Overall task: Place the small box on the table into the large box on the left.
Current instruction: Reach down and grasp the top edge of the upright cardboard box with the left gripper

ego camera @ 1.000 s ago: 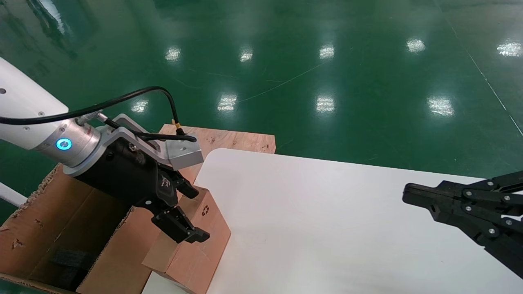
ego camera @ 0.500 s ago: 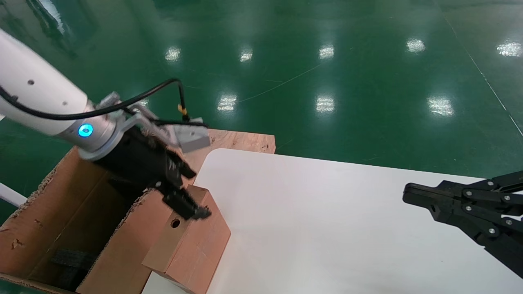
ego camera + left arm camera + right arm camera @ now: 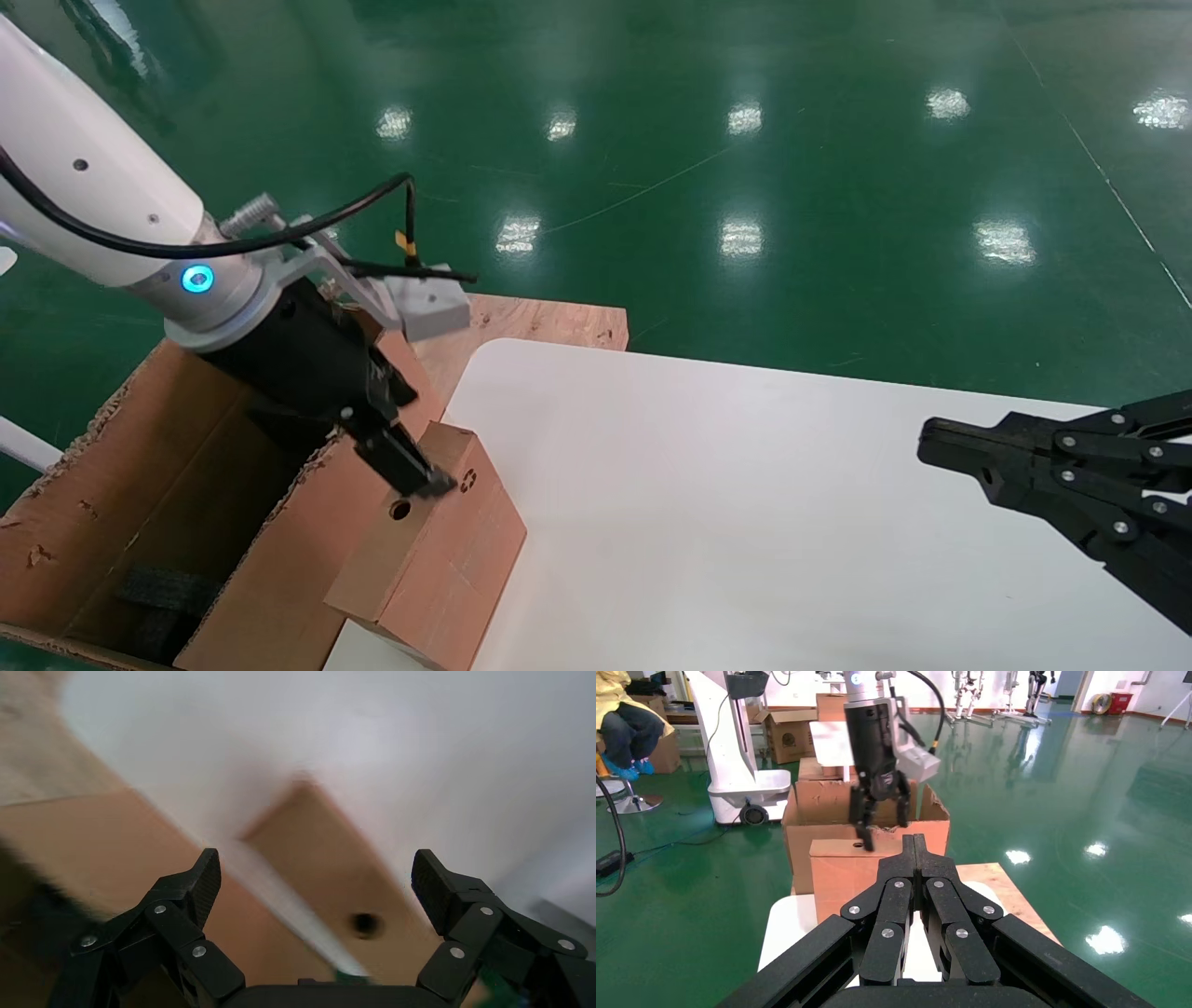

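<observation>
The small box stands on the left edge of the white table, against the wall of the large box. Its round hole faces up and its recycling mark faces right. My left gripper hovers over the small box's far top edge, open and empty, one fingertip close to the recycling mark. In the left wrist view the left gripper stands open over the small box. My right gripper is shut and empty, parked over the table's right side. It also shows in the right wrist view.
A bare plywood board lies behind the table's far left corner. Dark foam lies in the bottom of the large box. Green floor surrounds the table. In the right wrist view, cartons, a white stand and a seated person are far behind.
My left gripper has risen and swung back from astride the small box toward the large box, uncovering the hole. The small box and right arm have not moved.
</observation>
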Robot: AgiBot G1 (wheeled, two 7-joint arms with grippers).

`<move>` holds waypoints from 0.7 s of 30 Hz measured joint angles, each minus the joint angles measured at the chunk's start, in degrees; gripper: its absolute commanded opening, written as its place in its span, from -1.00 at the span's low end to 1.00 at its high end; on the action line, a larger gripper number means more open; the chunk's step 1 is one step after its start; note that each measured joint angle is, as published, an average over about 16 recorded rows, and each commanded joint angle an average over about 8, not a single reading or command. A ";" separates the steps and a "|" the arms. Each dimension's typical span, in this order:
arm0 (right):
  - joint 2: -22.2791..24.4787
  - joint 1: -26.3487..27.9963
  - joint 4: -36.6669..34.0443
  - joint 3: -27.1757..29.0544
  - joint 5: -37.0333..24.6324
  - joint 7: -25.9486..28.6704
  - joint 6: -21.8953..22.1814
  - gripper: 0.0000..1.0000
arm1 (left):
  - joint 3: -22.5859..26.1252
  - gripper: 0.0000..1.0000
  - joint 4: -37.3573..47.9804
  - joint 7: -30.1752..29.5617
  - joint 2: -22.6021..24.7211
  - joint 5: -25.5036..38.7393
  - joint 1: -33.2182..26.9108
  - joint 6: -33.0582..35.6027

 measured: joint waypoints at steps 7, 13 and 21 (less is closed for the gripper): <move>0.00 0.00 -0.01 0.00 0.01 0.00 0.01 -1.00 | 1.56 1.00 0.36 -0.36 -0.21 -3.42 -0.50 0.11; 0.01 0.00 -0.01 0.00 0.01 -0.01 0.01 -1.00 | 2.55 1.00 0.89 -0.75 0.47 -3.81 -0.76 -0.03; 0.01 0.00 -0.02 -0.01 0.01 -0.02 0.01 -1.00 | 5.79 1.00 0.98 -3.57 3.21 -3.27 -2.47 -0.22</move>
